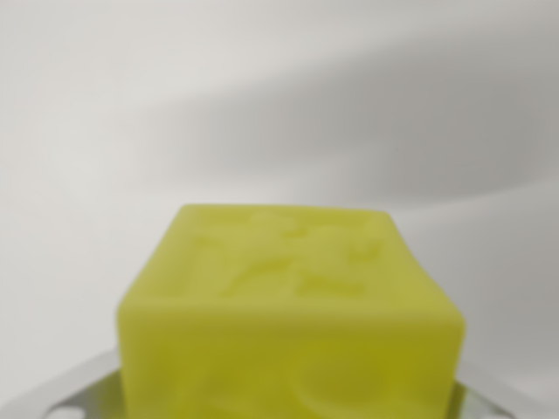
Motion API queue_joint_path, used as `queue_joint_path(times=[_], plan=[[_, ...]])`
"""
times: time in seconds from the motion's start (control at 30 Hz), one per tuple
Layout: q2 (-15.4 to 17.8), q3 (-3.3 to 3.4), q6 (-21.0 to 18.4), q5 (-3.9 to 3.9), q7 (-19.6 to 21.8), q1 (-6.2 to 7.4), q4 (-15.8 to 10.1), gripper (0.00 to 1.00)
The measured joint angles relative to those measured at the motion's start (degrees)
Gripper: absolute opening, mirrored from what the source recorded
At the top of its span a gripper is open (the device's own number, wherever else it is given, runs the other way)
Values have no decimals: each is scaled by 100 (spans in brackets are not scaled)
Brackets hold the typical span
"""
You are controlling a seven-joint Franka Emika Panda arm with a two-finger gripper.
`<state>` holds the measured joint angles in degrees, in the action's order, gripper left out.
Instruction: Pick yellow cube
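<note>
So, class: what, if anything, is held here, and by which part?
The yellow plastic cube fills the lower frame, held by the end effector fingers on either side of it.

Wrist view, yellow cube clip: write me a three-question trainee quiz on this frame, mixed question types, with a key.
1. True or false: the yellow cube fills the lower middle of the wrist view.
2. Multiple choice. The cube's top face shows: A) a smooth blank surface B) a raised, blurred relief pattern C) a printed sticker.
3. Short answer: what shows at the bottom corners, either side of the cube?

Key
1. True.
2. B.
3. Pale metallic parts, the fingers of the gripper, holding the cube between them.
</note>
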<state>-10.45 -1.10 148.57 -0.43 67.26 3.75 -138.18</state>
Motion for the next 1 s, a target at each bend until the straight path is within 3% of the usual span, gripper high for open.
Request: queue_joint_path(times=[1.0], plan=[[924, 0, -1100, 35, -24, 3, 171, 0]])
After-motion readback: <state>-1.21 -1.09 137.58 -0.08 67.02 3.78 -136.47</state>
